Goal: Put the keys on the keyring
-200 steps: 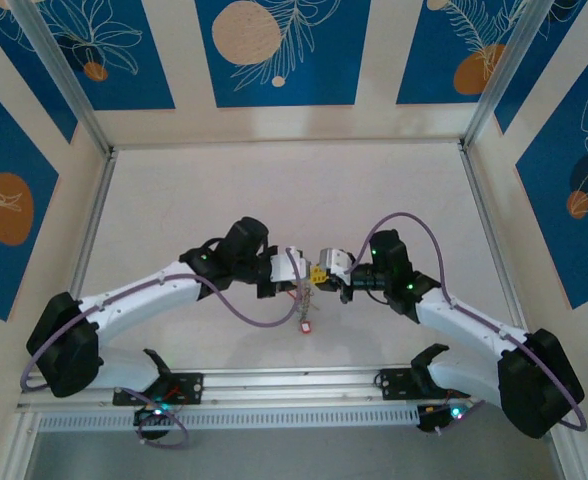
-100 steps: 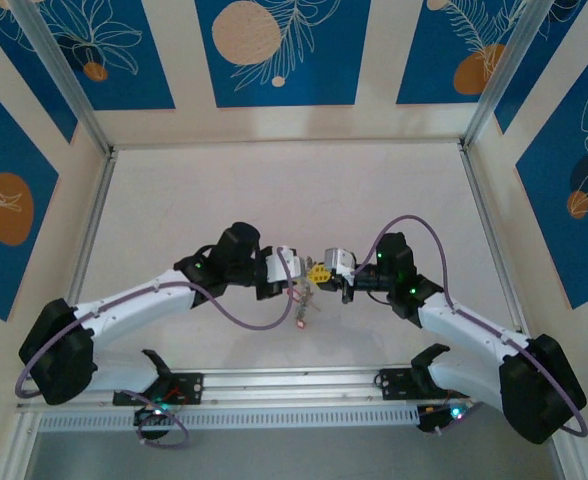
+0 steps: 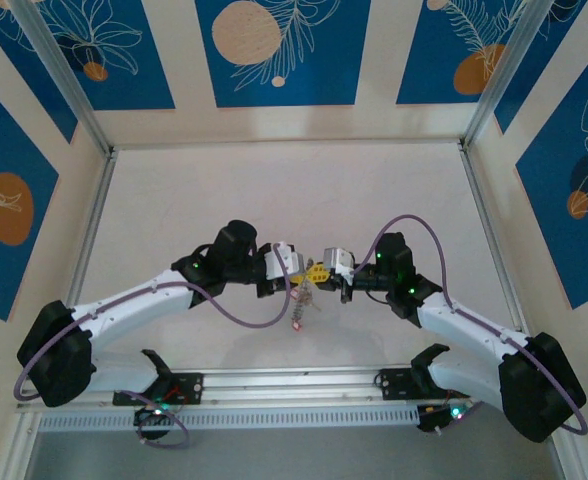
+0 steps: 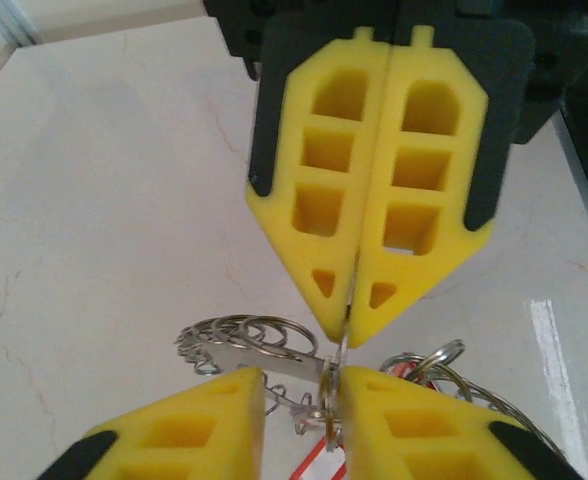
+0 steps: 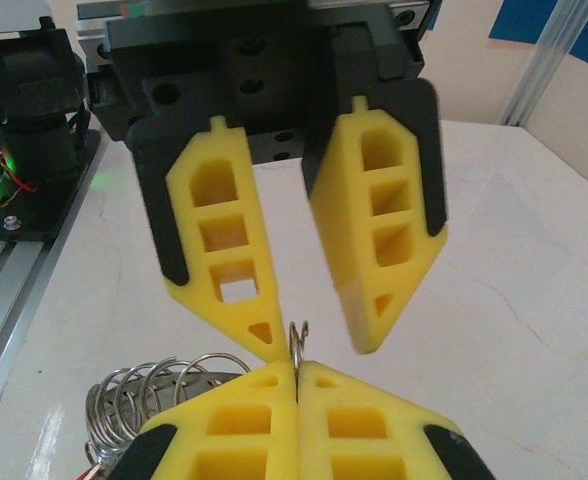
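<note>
Above the pale desk (image 3: 274,190), the right end effector (image 5: 296,368) is clamped tight on a thin wire loop of the keyring (image 4: 242,332). The left end effector (image 5: 319,348) faces it nose to nose, fingers apart on either side of that loop. Red-tagged keys (image 3: 297,318) dangle just below the keyring.

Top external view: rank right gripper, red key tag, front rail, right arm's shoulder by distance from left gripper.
From the left gripper:
1. Right gripper, tip to tip opposite it.
2. Red key tag, hanging just below.
3. Front rail, along the near edge.
4. Right arm's shoulder, bottom-right corner.
</note>
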